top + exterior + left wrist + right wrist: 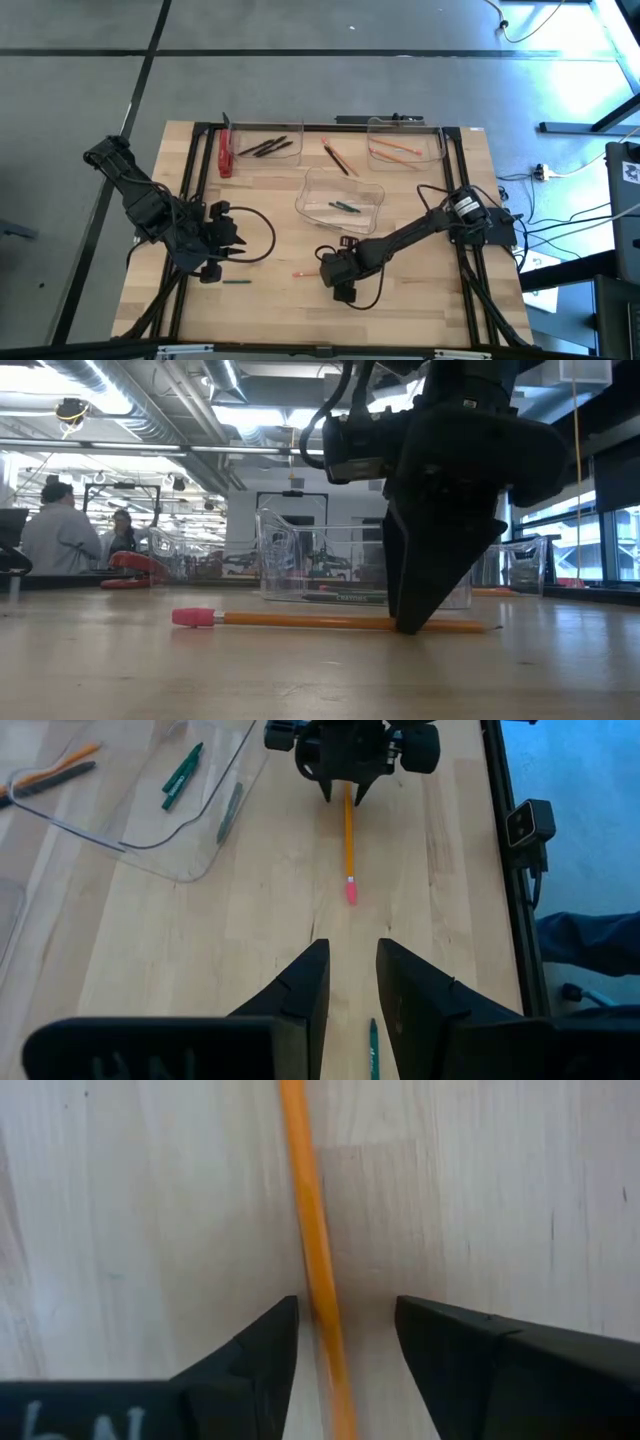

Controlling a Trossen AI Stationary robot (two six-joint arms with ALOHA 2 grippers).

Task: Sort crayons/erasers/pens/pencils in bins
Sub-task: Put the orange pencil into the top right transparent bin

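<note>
Currently I have the right gripper (345, 1340) lowered to the desk (430, 290) with its jaws spread wide and the pencil (312, 1230) lying between them, closer to one finger than the other. Neither finger clamps the shaft, as far as I can tell. The low view shows the fingertips down at desk level, straddling the pencil, whose pink eraser end points away from the gripper. I judge this as the pre-grasp position: jaws aligned across the shaft so that closing centres it.

From the right gripper, the left gripper (352, 990) sits at roughly 9 o'clock in the high view, part-open and holding nothing. A loose crayon (373, 1050) lies on the desk well below its fingertips, so I read it as waiting.

Farther off, at 12 o'clock, the centre bin (372, 190) holds green crayons. Beyond it, the bin at 11 o'clock (296, 126) holds pens, and the bin at 1 o'clock (438, 140) holds pencils, the likely destination.
</note>
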